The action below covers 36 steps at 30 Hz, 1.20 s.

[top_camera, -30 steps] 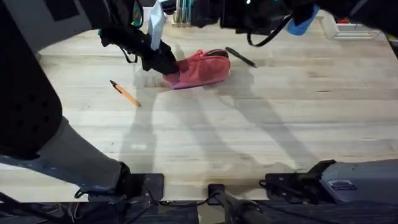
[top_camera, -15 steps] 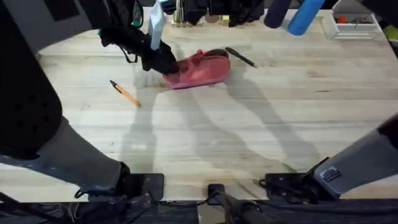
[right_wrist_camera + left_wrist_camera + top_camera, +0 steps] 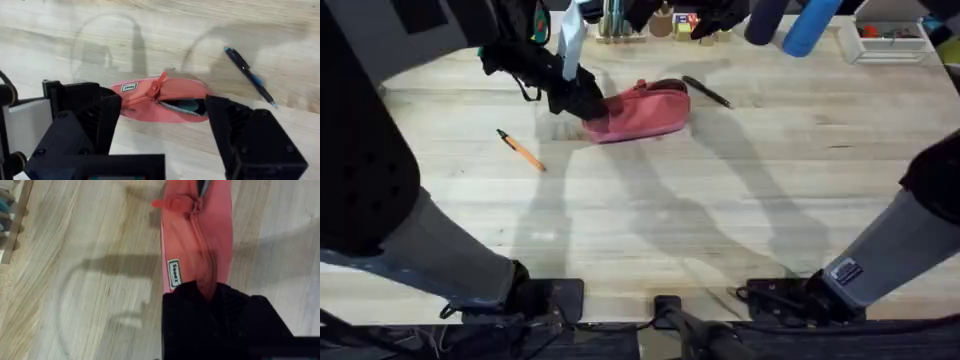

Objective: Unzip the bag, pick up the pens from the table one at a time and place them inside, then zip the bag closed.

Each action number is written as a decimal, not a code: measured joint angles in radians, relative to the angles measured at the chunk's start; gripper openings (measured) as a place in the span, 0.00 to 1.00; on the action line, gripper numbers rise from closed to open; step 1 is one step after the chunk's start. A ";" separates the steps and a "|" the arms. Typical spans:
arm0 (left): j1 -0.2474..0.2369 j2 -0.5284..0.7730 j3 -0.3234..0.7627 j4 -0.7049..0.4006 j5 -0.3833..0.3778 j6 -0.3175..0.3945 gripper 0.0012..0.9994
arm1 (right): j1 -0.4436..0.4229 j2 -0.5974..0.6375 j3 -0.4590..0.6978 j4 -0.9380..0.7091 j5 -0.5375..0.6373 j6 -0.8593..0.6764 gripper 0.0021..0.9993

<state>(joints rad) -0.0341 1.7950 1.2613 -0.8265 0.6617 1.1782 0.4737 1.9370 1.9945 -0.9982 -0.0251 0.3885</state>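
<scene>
With your left pincer [image 3: 588, 103] clamped on the bag's [image 3: 645, 110] end and the right one [image 3: 162, 130] spread above its half-open zip, pull the tab [image 3: 155, 89] next.

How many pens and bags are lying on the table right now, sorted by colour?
Orange pen: 1
Black pen: 1
Pink bag: 1, one end held by the left pincer
Total: 3 things lying on the table.
</scene>
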 joint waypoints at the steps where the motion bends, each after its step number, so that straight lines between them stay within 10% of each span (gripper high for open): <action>1: 0.000 0.000 0.000 0.000 0.000 0.000 0.04 | 0.000 0.000 0.000 -0.001 -0.002 -0.003 1.00; 36: 0.000 0.000 0.000 0.000 0.000 0.000 0.04 | 0.002 0.136 0.002 0.000 -0.085 -0.125 1.00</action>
<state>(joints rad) -0.0341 1.7950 1.2613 -0.8265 0.6617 1.1782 0.4759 2.0734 1.9965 -0.9977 -0.1099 0.2633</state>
